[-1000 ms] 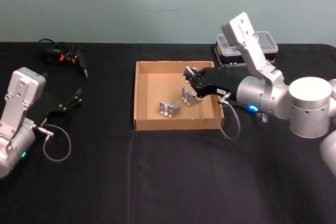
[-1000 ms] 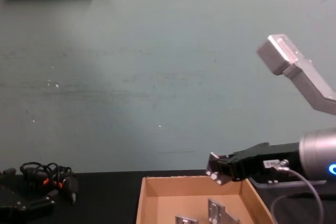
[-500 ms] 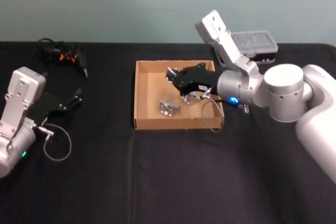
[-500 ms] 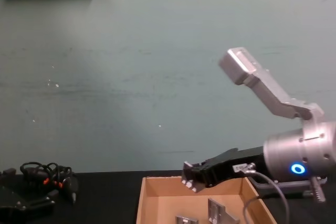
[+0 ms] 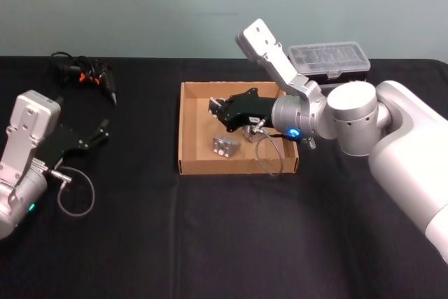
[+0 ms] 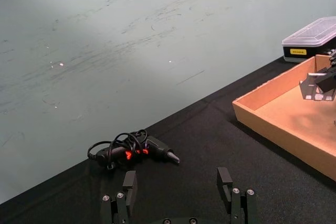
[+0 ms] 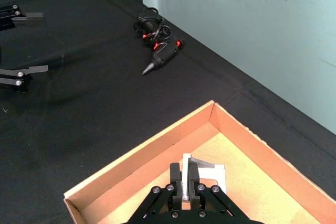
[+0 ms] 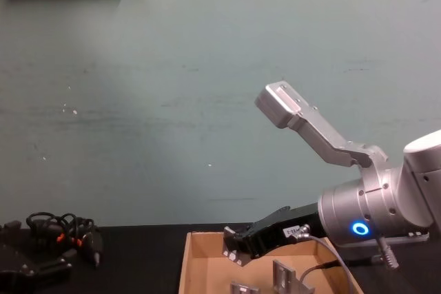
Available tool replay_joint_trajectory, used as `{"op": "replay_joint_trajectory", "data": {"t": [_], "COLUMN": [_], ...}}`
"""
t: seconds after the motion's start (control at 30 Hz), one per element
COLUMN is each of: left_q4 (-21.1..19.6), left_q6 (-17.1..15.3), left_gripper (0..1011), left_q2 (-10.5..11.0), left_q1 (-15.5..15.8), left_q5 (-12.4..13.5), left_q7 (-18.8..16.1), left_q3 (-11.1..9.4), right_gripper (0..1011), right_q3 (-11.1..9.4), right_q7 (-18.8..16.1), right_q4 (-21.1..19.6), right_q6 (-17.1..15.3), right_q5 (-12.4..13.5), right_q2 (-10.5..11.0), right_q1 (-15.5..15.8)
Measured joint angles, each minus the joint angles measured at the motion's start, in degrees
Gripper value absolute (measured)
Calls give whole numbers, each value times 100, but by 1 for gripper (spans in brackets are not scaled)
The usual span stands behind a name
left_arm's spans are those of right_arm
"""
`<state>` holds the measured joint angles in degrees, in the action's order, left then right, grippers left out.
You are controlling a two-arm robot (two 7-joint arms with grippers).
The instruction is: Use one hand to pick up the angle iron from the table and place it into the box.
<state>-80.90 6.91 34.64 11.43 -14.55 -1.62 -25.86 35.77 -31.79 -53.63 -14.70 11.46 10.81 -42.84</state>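
Observation:
My right gripper point(image 5: 215, 106) hovers over the left part of the tan cardboard box point(image 5: 180, 131), shut on a small silver angle iron point(image 7: 207, 174). From the left wrist camera, that held angle iron point(image 6: 315, 85) hangs above the box floor. Two more angle irons lie in the box, one point(image 5: 225, 145) near the front and one point(image 8: 282, 275) partly behind the arm. The left gripper point(image 5: 98, 134) is parked open at the table's left side, fingers point(image 6: 226, 182) spread with nothing between them.
A black tool with a tangled cable point(image 5: 87, 75) lies at the back left of the black table point(image 5: 210, 243). A black case with a clear lid point(image 5: 329, 57) stands behind the box on the right. The right arm's big silver body reaches in from the right.
The right gripper has travelled leftwards over the box with the angle iron still in it. The left arm stayed put.

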Motion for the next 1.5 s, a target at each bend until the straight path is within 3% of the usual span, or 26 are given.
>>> {"op": "replay_joint_trajectory", "data": {"t": [0.3,0.9,1.27,1.5], "left_q4": [0,0,0,0], "left_q6": [0,0,0,0], "left_gripper": [1000,1000,1000,1000], "left_q2": [0,0,0,0], "left_q1": [0,0,0,0], "left_q5": [0,0,0,0], "left_q7": [0,0,0,0], "left_q3": [0,0,0,0], "right_gripper": [80,96,419,654], "right_q3": [18,-18,-118,-269], "right_q7": [-84,-76,33,192], "right_q4": [319,305,92,-275], "right_q6": [14,-86,-70,-28], "right_q5": [-110,-241,-279,-257], "right_q2": [-151,-204,-154,-54], "right_q1": [-97,8,132,322]}}
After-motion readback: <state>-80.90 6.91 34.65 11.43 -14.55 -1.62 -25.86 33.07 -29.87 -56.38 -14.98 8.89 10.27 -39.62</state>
